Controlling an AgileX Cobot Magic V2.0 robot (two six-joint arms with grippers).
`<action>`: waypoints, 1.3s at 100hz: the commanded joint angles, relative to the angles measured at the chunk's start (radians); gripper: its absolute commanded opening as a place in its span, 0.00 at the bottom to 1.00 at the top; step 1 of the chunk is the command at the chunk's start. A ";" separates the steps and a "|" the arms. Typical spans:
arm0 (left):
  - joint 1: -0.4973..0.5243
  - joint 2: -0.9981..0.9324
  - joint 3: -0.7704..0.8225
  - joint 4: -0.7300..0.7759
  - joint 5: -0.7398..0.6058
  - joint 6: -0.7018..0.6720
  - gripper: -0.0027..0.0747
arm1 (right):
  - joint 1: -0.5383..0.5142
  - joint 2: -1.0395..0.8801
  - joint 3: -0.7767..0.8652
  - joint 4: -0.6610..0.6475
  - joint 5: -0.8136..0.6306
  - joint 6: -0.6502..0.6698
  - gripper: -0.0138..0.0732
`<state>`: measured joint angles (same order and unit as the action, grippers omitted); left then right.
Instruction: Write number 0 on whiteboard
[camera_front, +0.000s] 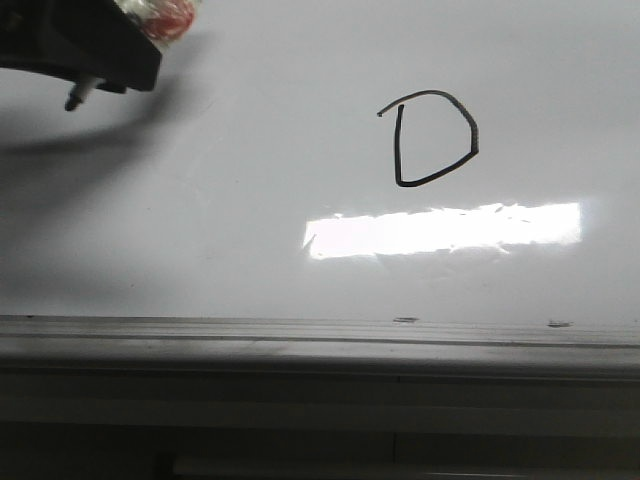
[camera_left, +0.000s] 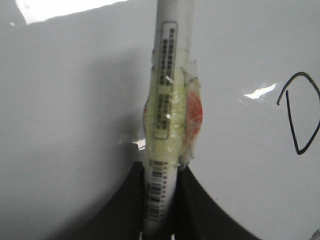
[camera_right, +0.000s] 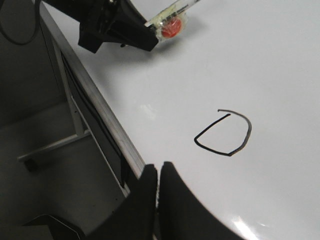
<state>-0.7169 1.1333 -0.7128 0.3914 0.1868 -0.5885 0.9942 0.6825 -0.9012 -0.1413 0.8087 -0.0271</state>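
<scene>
Front view: the number 0 (camera_front: 433, 140) is drawn on the whiteboard (camera_front: 250, 240) as a thin black D-shaped loop, straight on one side and rounded on the other, its line not quite meeting at the upper corner. It sits above a bright glare bar. The grey frame strip (camera_front: 320, 345) runs along the near edge. At the upper left the left tool (camera_front: 95, 55) holds a marker (camera_front: 80, 93), whose tip appears to be clear of the board and well apart from the loop.

Left wrist view: the left tool (camera_left: 159, 210) is clamped on the marker's (camera_left: 167, 75) white barrel, just below a wad of clear tape (camera_left: 172, 117) over something red. The barrel looks light, stiff and smooth, so likely slippery; the taped wad probably stops it sliding. The loop (camera_left: 302, 112) lies off to the side.

Right wrist view: the right tool (camera_right: 157, 200) has its fingers pressed together with nothing between them, hovering over the board edge near the loop (camera_right: 225, 135). The board looks rigid and glossy, and fresh ink on it would probably smear, so nothing should touch the strokes.
</scene>
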 joint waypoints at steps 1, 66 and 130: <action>0.001 0.027 -0.028 0.001 -0.107 -0.013 0.01 | -0.007 -0.005 -0.011 -0.021 -0.084 0.015 0.10; 0.001 0.080 -0.028 -0.037 -0.073 -0.013 0.56 | -0.007 -0.005 -0.008 -0.022 -0.149 0.040 0.10; -0.144 -0.699 0.124 0.023 0.116 -0.003 0.01 | -0.007 -0.499 0.394 -0.498 -0.238 0.375 0.10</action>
<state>-0.8466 0.5169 -0.6042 0.3977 0.3470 -0.5902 0.9942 0.2478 -0.5227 -0.5511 0.6789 0.3139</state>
